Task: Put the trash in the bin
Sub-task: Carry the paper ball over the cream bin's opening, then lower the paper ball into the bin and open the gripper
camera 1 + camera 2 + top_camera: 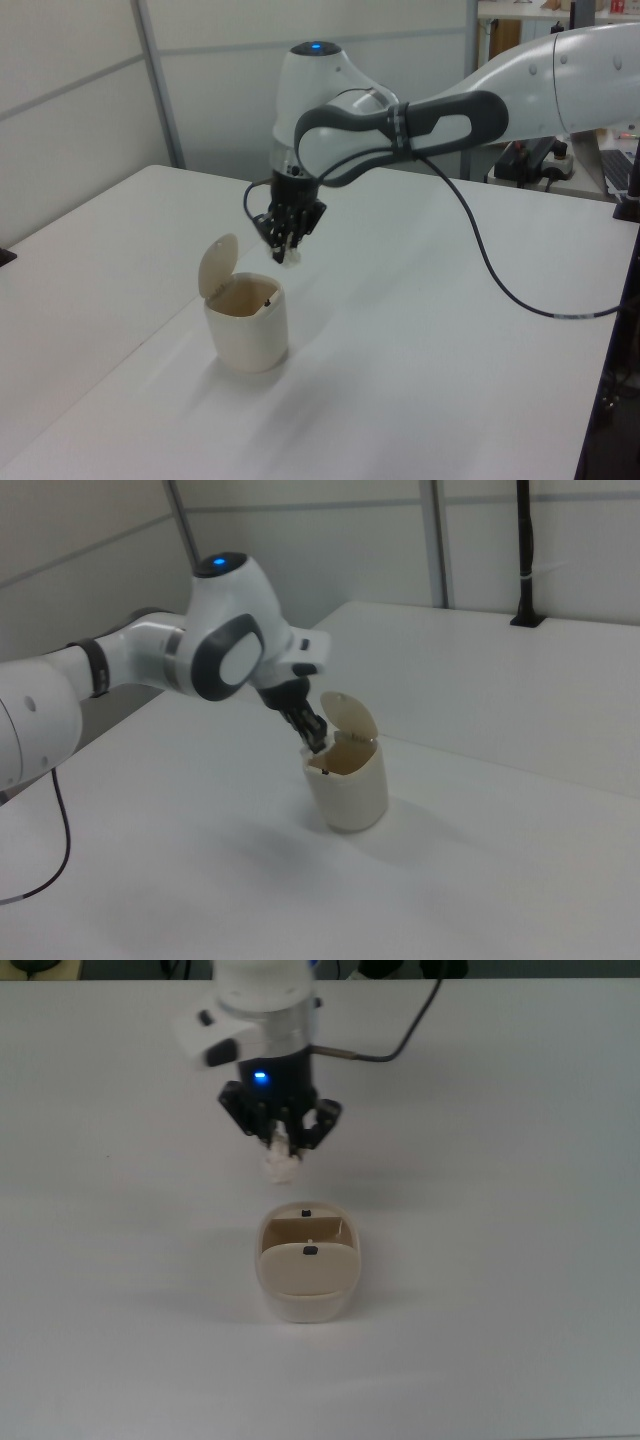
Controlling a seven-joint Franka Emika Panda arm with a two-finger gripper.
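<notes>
The claw (281, 1143) is up off the white surface (500, 1160), clenched on the trash (280, 1163), a small off-white lumpy wad that pokes out below the black fingers (285, 228). In the top view the wad hangs just above the bin's upper edge in the picture, close to it but not over the opening. The bin (308, 1275) is a cream rounded container standing upright on the surface, its swing-flap lid (217, 264) tipped up so the tan inside shows. From the left view the claw (288, 247) sits above and a little to the left view's right of the bin (246, 325), with the wad (290, 259) clear of the rim. In the right view the claw (312, 735) is right at the bin's near rim, beside the raised lid (348, 718). A black cable (500, 285) loops from the arm down toward the surface
</notes>
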